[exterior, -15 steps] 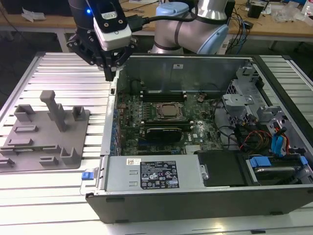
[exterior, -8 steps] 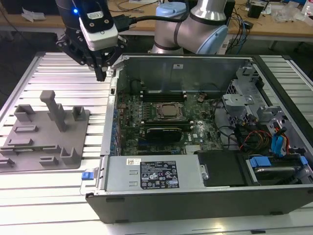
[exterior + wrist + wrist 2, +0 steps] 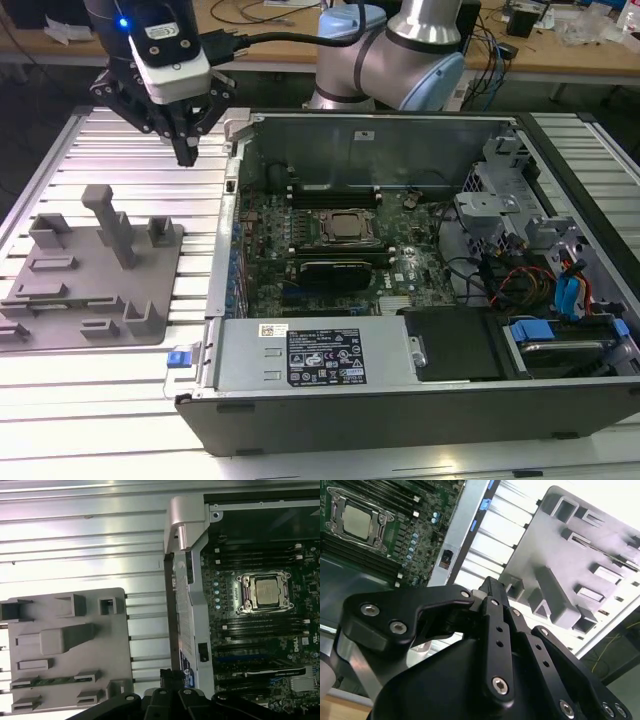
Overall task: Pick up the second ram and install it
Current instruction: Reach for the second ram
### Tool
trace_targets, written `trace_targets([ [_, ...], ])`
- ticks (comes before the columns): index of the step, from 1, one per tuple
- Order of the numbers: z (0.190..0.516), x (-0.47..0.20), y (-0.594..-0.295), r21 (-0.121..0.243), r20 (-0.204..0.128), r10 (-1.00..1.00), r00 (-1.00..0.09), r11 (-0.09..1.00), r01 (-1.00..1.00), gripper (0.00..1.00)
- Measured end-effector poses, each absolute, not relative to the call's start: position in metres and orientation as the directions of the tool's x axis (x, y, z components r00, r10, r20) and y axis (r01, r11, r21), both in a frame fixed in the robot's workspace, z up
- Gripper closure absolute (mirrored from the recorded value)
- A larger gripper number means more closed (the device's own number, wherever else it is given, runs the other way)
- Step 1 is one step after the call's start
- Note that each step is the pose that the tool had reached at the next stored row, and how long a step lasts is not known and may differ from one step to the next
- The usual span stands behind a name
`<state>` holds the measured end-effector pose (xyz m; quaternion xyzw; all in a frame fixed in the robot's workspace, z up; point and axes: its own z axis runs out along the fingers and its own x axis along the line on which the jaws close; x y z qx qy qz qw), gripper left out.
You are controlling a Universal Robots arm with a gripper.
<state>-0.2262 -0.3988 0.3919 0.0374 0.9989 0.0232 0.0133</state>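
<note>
The end effector [image 3: 187, 153] is hovering clenched and empty above the worktop [image 3: 70, 165]. The second ram [image 3: 55, 681] is lying in the grey holder [image 3: 114, 647] (descending clenched, I reckon, risks knocking it askew).

Ribbed aluminium table [image 3: 90, 395], slats running 9 to 3 o'clock in the exterior view. A flat grey holder plate [image 3: 90, 290] with upright posts lies on it at 9 o'clock. An open computer case [image 3: 400, 410] lies from centre to 3 o'clock. A narrow strip of bare slats separates them.
</note>
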Motion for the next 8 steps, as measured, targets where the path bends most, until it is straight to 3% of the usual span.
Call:
trace_targets([
  [8, 0.391, -0.253, -0.399, 0.047, -0.025, 0.075, -0.997, 0.996, 0.074, 0.92],
])
